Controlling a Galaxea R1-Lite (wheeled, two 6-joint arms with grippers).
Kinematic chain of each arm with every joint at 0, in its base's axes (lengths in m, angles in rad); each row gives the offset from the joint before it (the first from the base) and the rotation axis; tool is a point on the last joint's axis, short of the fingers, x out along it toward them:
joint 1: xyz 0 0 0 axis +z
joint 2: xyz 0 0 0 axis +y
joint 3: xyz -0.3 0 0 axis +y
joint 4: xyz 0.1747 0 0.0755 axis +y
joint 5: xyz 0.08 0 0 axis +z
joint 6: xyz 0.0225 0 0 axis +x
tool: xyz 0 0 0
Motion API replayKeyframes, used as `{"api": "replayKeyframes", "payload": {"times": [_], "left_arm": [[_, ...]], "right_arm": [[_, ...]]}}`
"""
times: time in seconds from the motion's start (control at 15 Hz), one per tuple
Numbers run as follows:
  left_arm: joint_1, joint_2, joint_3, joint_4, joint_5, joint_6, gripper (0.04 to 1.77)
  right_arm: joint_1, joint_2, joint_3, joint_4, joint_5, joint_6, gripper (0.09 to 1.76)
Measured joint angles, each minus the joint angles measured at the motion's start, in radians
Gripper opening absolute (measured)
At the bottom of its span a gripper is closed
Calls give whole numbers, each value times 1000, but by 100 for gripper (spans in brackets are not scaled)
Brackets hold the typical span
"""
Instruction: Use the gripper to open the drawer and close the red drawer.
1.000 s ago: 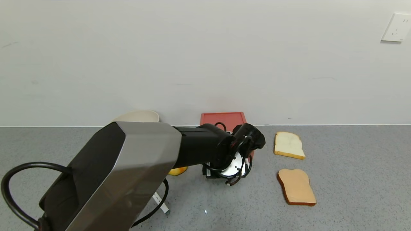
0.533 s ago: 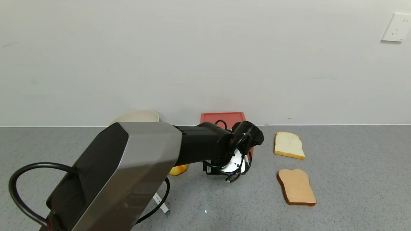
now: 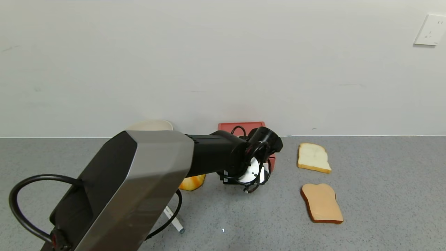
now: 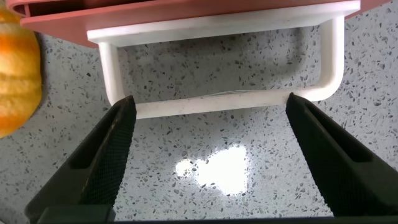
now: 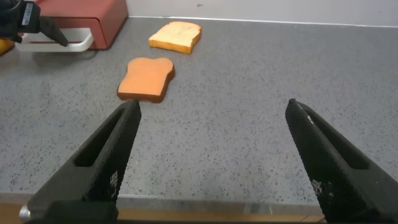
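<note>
Reaching across the grey speckled countertop (image 3: 383, 195) in the head view, the black left gripper (image 3: 259, 170) on its silver-grey and black arm sits at the near face of the flat coral-red plastic drawer (image 3: 241, 126), which stands against the far white wall. Against the frame a second ago, the arm has pushed farther toward the wall and less red top shows. Two bread slices (image 3: 313, 157) lie to the right.

From the left wrist, the gripper's fingers (image 4: 106, 155) are spread wide, one at each end of the drawer's white rectangular loop handle (image 4: 217, 104); the handle's bar lies between them, unpinched. A yellow-orange bread roll (image 4: 15, 74) lies just beside the drawer.

From the right wrist, the right gripper (image 5: 211, 162) hangs with fingers spread above bare counter, well apart from the drawer (image 5: 81, 15).
</note>
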Motion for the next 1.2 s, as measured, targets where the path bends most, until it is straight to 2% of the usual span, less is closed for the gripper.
{"api": "replayKeyframes", "payload": {"times": [0.4,0.53,0.8,0.93,1.2], "left_arm": [[-15,-66,0,100,-7,-16,172],[-33,-77,0,127,-18,-56,172],[-50,-73,-1,164,-109,-126,172],[-51,-61,-1,171,-134,-142,172],[-50,-19,-6,151,-122,-143,172]], "right_arm": [[0,0,0,0,0,0,171],[0,0,0,0,0,0,171],[0,0,0,0,0,0,171],[0,0,0,0,0,1,171],[0,0,0,0,0,0,171]]}}
